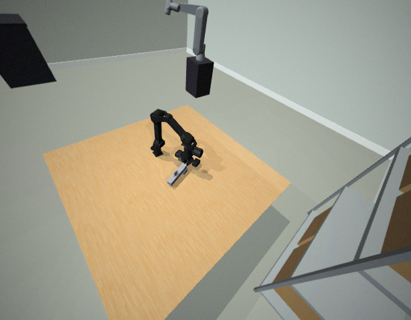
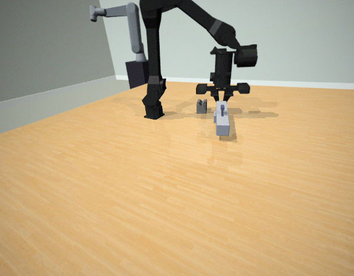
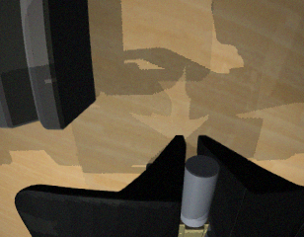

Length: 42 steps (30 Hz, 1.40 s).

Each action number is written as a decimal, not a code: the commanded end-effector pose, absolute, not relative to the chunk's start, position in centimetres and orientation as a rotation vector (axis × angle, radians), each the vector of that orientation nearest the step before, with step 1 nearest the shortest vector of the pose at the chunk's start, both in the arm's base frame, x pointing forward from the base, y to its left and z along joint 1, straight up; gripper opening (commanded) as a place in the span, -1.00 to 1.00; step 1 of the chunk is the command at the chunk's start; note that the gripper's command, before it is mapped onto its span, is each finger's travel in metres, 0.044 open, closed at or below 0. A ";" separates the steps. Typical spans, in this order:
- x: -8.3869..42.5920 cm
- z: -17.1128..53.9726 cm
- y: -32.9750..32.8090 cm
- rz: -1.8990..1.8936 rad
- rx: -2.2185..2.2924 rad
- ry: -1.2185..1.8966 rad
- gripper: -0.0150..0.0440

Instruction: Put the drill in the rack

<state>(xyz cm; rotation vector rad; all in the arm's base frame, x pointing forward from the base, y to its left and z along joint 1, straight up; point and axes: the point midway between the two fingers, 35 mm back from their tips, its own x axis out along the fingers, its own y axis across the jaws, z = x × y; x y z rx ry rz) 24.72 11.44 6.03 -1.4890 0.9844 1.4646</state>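
A long pale grey body (image 1: 171, 181) (image 2: 222, 129) has a small dark blue piece (image 1: 175, 173) (image 2: 222, 112), which may be the key, standing on its top. The drill (image 3: 198, 195), a grey cylinder, has its rear end at a yellow collar (image 3: 193, 230) in the wrist view. My gripper (image 2: 220, 100) (image 3: 190, 142) is shut on the drill at the body's far end, with a finger on each side. The fingers hide the body in the wrist view. The rack (image 2: 201, 108) (image 3: 36, 74), a dark grey notched block, stands left of the gripper.
The wooden table (image 1: 129, 223) (image 2: 141, 192) bears the arm and these things. A grey robot arm on a dark pedestal (image 1: 199, 77) (image 2: 137, 72) stands beyond the table. A shelf unit (image 1: 340, 220) stands off its right side in the top view.
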 end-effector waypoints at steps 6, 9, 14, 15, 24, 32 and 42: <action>24.3 6.1 12.5 1.465 -1.486 0.982 -0.49; 24.2 6.2 13.0 1.465 -1.486 0.982 -0.49; 23.9 6.3 13.7 1.466 -1.485 0.981 -0.49; 23.9 6.3 13.9 1.466 -1.485 0.981 -0.49; 23.5 6.5 15.0 1.466 -1.484 0.980 -0.49; 23.3 6.2 14.9 1.473 -1.488 0.985 -0.05; 23.4 6.2 14.7 1.468 -1.485 0.982 0.84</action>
